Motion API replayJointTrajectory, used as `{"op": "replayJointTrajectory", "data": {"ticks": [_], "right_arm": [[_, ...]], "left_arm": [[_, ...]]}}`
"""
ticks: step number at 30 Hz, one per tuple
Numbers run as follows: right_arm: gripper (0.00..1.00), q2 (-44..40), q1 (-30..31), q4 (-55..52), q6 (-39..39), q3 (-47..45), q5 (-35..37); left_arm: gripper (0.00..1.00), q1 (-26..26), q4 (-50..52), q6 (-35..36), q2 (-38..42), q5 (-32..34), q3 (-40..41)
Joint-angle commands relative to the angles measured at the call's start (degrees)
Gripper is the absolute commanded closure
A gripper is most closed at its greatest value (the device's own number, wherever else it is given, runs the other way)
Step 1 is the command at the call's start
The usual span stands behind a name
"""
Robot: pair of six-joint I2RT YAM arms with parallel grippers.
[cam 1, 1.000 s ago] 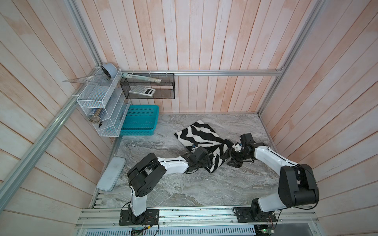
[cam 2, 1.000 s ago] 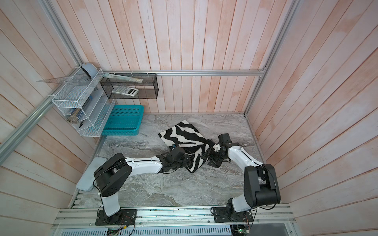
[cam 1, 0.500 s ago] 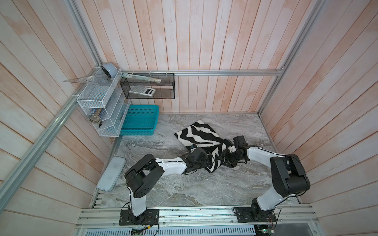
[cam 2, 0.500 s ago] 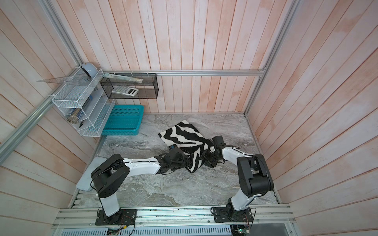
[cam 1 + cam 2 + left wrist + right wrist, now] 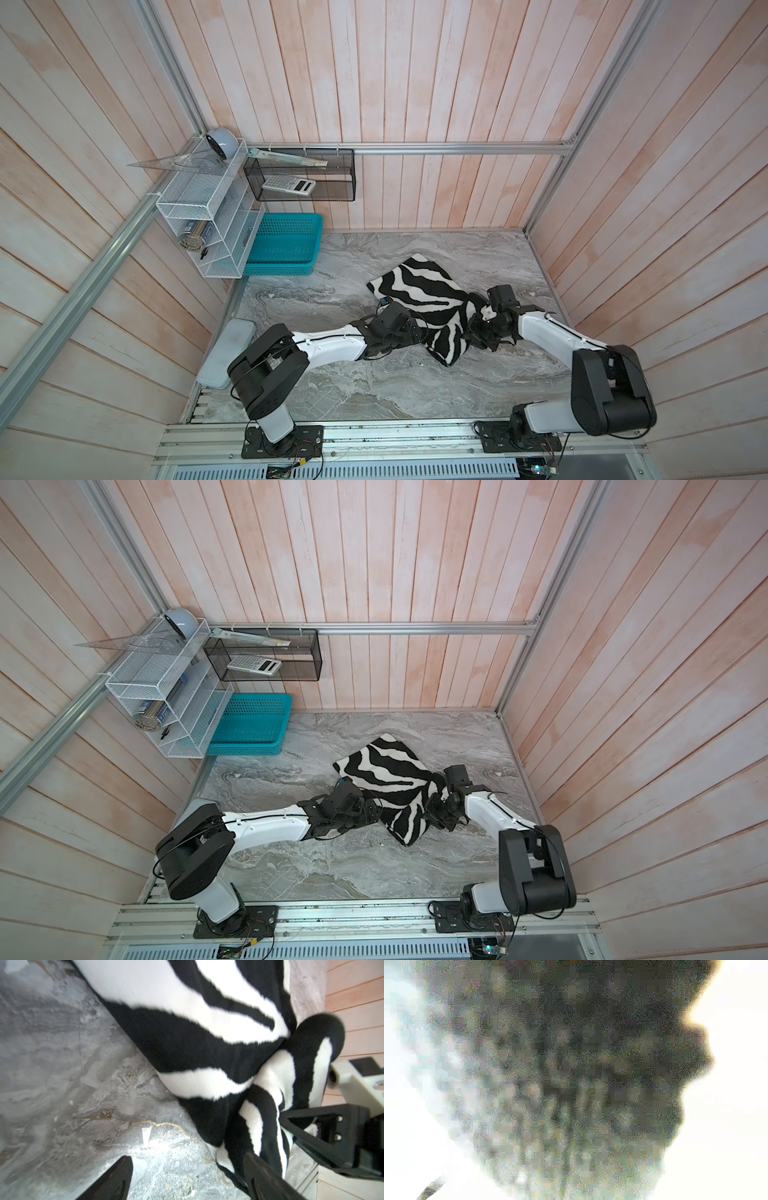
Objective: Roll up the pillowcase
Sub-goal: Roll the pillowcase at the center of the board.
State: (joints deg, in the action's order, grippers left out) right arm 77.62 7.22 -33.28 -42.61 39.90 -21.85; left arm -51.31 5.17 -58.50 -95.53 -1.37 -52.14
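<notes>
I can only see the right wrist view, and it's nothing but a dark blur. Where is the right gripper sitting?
Observer: In both top views the right gripper is pressed against the folded near part of the pillowcase, on its right side. I cannot tell whether it is open or shut.
Operator: Is the left gripper holding the cloth?
Observer: No. The left wrist view shows the left gripper open, with one finger against the pillowcase's edge and the other over the bare table.
</notes>
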Motion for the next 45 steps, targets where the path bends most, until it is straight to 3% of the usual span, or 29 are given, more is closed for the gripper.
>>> {"op": "replayJointTrajectory", "data": {"ticks": [1,3,7,10,20,31,40,45], "right_arm": [[0.75,-4.3,-1.9,-11.8,4.0,-1.4,2.1],[0.7,-5.2,-2.1,-13.5,4.9,-0.7,2.2],[0.49,-2.5,-2.0,-13.2,6.3,3.6,0.6],[0.45,0.6,-1.8,-12.0,7.2,7.7,-1.3],[0.43,8.5,2.7,-7.1,6.3,16.5,-5.9],[0.43,15.5,5.2,-8.2,6.6,28.9,-3.3],[0.43,28.7,8.6,-4.0,4.8,40.0,-5.1],[0.43,35.7,10.6,-0.7,3.5,46.0,-7.0]], "left_arm": [[0.11,0.1,0.5,0.5,1.6,1.2,2.0],[0.11,-0.1,-0.4,0.0,1.4,0.8,2.3],[0.11,-0.3,-1.6,-0.5,0.5,-0.1,2.5],[0.1,-0.3,-2.0,-0.6,0.0,-0.7,2.4],[0.11,-0.3,-2.1,-0.6,-1.4,-0.9,1.3],[0.11,0.3,-0.7,0.3,-1.6,-1.1,0.6],[0.11,2.0,-1.4,0.0,-0.6,-1.8,1.4],[0.11,3.2,0.5,1.6,2.5,1.6,0.4]]}}
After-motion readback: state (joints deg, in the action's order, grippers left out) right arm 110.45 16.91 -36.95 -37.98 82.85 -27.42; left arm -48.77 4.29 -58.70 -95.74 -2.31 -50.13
